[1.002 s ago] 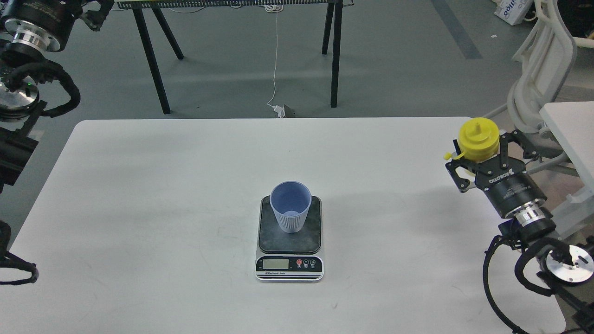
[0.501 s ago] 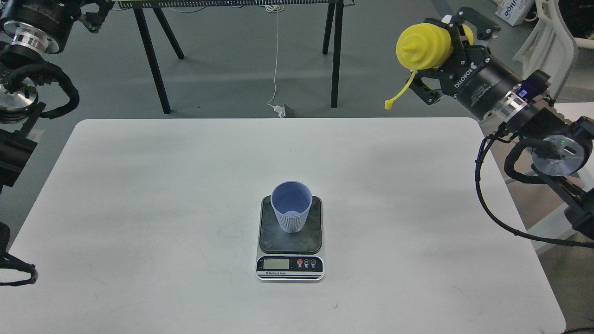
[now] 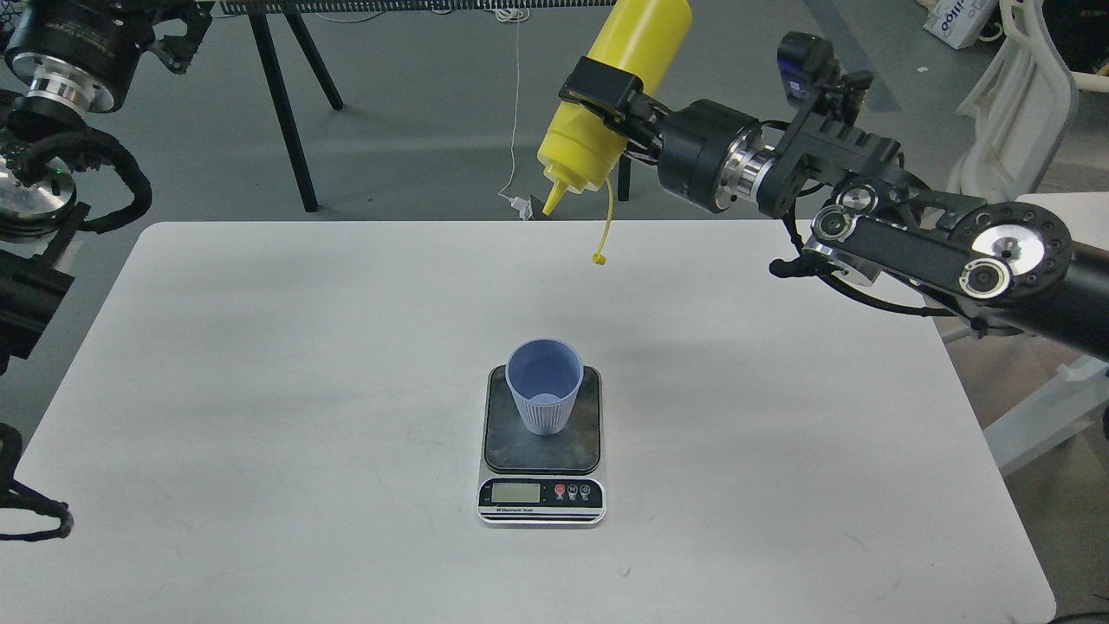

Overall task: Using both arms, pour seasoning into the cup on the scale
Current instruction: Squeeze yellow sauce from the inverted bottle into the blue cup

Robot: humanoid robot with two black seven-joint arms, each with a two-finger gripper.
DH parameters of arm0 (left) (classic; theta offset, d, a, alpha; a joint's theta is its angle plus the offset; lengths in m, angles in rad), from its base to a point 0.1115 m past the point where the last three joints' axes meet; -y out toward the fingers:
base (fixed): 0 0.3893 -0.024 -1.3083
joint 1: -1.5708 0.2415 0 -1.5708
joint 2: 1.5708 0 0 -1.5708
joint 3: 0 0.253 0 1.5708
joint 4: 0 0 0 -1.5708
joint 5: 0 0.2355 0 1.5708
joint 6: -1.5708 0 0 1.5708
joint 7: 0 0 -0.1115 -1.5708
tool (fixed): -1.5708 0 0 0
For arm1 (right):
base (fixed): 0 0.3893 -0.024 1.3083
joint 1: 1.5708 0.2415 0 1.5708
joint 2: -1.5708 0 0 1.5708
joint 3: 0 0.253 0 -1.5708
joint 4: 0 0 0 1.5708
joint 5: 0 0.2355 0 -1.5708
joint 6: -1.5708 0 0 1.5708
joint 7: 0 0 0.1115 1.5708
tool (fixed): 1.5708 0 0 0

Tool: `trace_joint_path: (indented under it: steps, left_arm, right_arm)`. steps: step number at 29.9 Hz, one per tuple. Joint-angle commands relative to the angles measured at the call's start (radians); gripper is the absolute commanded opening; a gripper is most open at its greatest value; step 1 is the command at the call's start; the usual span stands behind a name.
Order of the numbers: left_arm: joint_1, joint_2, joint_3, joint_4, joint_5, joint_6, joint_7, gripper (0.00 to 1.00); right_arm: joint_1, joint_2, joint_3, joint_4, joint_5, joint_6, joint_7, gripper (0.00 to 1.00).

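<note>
The light-blue ribbed cup (image 3: 544,384) stands upright on the dark platform of the scale (image 3: 541,446), near the middle of the white table (image 3: 260,364). My right gripper (image 3: 606,95) is shut on the yellow seasoning bottle (image 3: 606,104), high above the table's far edge. The bottle is tipped nozzle-down and left, its nozzle (image 3: 553,204) behind and above the cup. Its small cap hangs loose on a thin strap (image 3: 602,234). My left arm (image 3: 52,104) sits at the far left; its gripper is out of view.
A black-legged bench (image 3: 286,113) stands behind the table, with a white cable (image 3: 515,113) hanging to the floor. A white chair (image 3: 1022,104) and a second white table's corner (image 3: 1066,208) are at the right.
My right arm swung the bottle from the table's right edge up and leftward over the far edge. The bottle turned from upright to nozzle-down. The cup, scale and left arm stayed put.
</note>
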Motion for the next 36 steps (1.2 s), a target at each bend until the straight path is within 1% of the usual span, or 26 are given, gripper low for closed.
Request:
trace_joint_path:
  steps: [1, 6, 10, 15, 20, 36]
  left_arm:
    - [0.005, -0.007, 0.002, 0.000, 0.001, 0.001, 0.000, 1.00]
    - [0.019, -0.010, 0.002, 0.000, 0.001, -0.002, 0.000, 1.00]
    - [0.019, -0.009, 0.002, 0.000, 0.001, -0.002, -0.002, 1.00]
    - [0.019, -0.007, 0.002, 0.000, 0.001, 0.000, -0.002, 1.00]
    - [0.019, -0.007, 0.002, 0.000, 0.001, 0.000, -0.003, 1.00]
    - [0.019, -0.003, 0.005, 0.000, 0.002, 0.000, -0.002, 1.00]
  right_arm:
    - [0.053, 0.049, -0.125, -0.004, -0.126, -0.031, -0.005, 0.42]
    - [0.076, 0.089, -0.215, -0.004, -0.183, -0.059, -0.009, 0.42]
    - [0.073, 0.119, -0.275, -0.034, -0.295, -0.080, -0.011, 0.40]
    - [0.064, 0.161, -0.326, -0.079, -0.357, -0.128, -0.022, 0.40]
    - [0.047, 0.170, -0.340, -0.102, -0.440, -0.157, -0.019, 0.40]
    - [0.000, 0.172, -0.324, -0.099, -0.421, -0.166, -0.020, 0.40]
